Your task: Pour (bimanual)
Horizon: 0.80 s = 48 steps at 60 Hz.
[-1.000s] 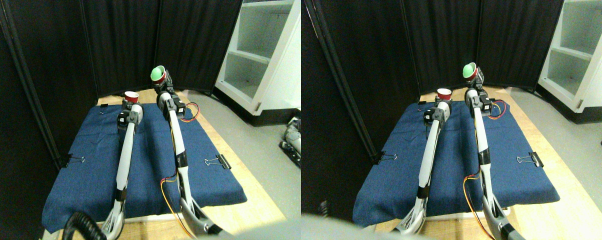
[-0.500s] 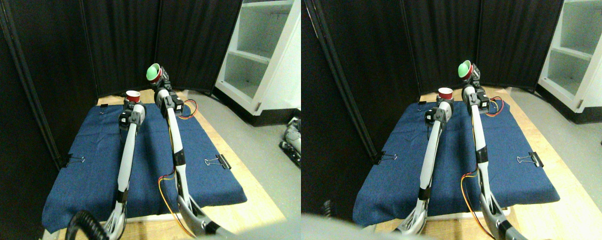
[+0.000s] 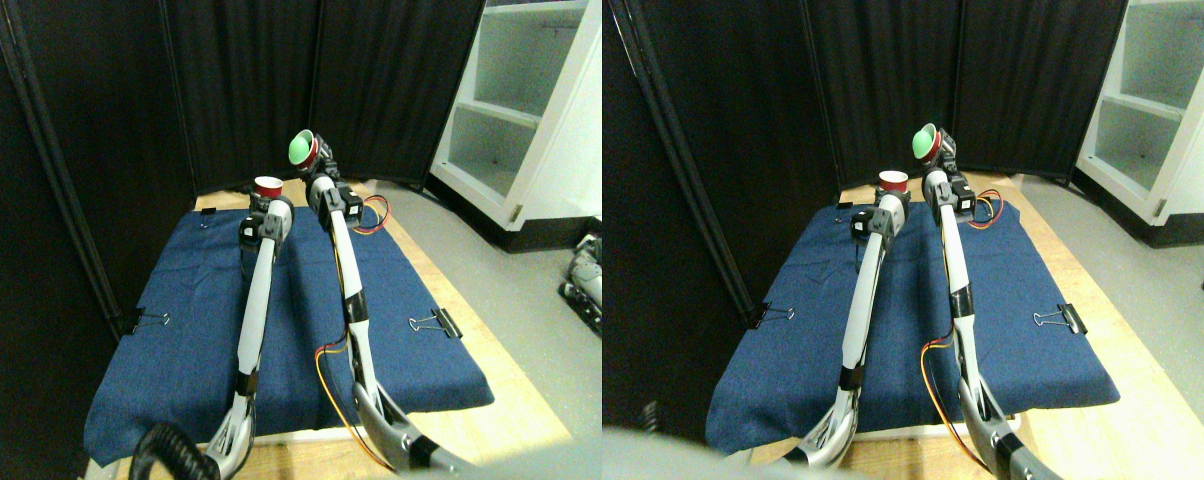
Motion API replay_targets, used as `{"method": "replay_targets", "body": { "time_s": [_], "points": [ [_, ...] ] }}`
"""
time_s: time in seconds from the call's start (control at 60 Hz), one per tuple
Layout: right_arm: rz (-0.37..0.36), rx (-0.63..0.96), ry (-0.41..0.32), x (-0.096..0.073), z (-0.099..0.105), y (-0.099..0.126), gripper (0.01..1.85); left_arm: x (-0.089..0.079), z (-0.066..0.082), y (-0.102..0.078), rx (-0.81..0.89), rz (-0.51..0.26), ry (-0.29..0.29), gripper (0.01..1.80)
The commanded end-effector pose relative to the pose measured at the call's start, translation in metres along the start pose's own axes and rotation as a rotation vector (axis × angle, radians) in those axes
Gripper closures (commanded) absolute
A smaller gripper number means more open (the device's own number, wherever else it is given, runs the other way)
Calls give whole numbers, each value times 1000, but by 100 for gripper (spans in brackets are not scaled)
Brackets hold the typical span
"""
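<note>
Black curtains stand behind a blue cloth on a wooden table, with white shelves at the right.

On the left, the left gripper holds a small red cup upright, above the far end of the cloth. Just to its right and higher up, the right gripper holds a cup with a green inside, tipped over toward the red cup. Both sets of jaws seem to pinch their cups, but they are too small to see clearly. Nothing can be seen falling out yet, so the pour looks just begun. More tipping is left.
</note>
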Motion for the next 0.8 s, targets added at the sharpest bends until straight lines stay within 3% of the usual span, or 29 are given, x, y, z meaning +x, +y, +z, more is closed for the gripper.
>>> {"method": "replay_targets", "body": {
  "time_s": [0.017, 0.3, 0.567, 0.8],
  "points": [
    [35, 0, -23, 5, 0, 6, 153, 2, -4, -4, -6, -17, 8, 148],
    [47, -75, -20, 4, -3, 10, 153, 6, -11, -1, -8, -2, 22, 148],
    [51, -263, -34, -3, 0, 17, 153, 5, -14, -1, -23, 12, 18, 148],
    [59, -304, -27, -7, -2, 21, 153, 0, -16, -2, -28, 11, 31, 148]
  ]
}}
